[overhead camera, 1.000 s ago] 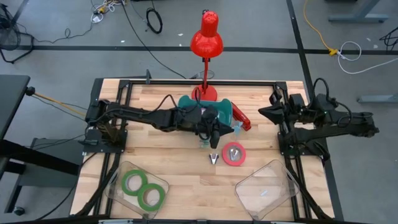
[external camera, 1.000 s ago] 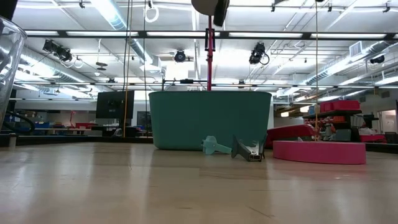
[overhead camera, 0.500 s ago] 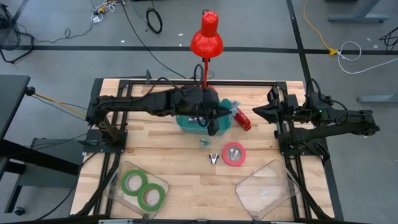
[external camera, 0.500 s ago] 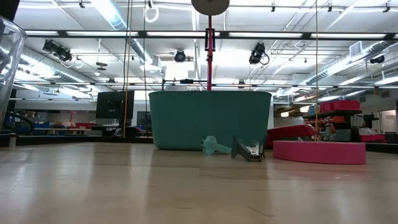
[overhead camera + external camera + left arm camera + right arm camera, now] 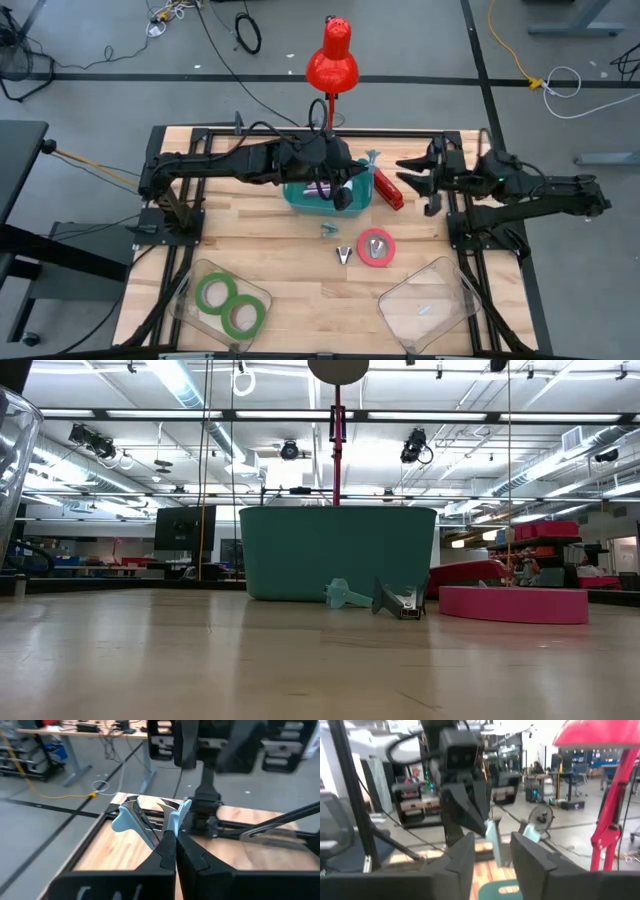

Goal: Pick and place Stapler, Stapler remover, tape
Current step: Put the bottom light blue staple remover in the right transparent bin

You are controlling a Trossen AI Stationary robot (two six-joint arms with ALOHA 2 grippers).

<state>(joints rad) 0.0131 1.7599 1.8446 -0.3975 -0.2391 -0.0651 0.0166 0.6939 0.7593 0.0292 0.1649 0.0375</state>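
My left gripper [image 5: 170, 840] is shut on a light-blue stapler remover [image 5: 150, 817], held in the air over the far right corner of the teal bin [image 5: 296, 196]. My right gripper [image 5: 412, 185] stands open just right of it, fingers level and toward the remover [image 5: 492, 836]. The red stapler [image 5: 388, 190] lies beside the bin. A pink tape roll [image 5: 376, 247], a metal stapler remover [image 5: 345, 253] and a small light-blue piece [image 5: 330, 230] rest flat on the table. Two green tape rolls [image 5: 228, 303] lie in a clear tray. My left gripper pinches the stapler remover at its narrow joined end [image 5: 163, 833] between its two fingers. The fingers come about level from the table's left. The remover's two light-blue wings [image 5: 124, 820] spread away from the fingertips, and it hangs clear of bin and table.
A red desk lamp [image 5: 331, 60] stands behind the bin at the far edge. A second clear tray [image 5: 430, 300] sits at the near right. Bare wood lies between the trays and along the near edge [image 5: 300, 670].
My left gripper has risen a little and gone toward the far edge, over the teal bin, rolling its wrist, with the light-blue remover still held. My right gripper has moved a little toward the table's left and has opened.
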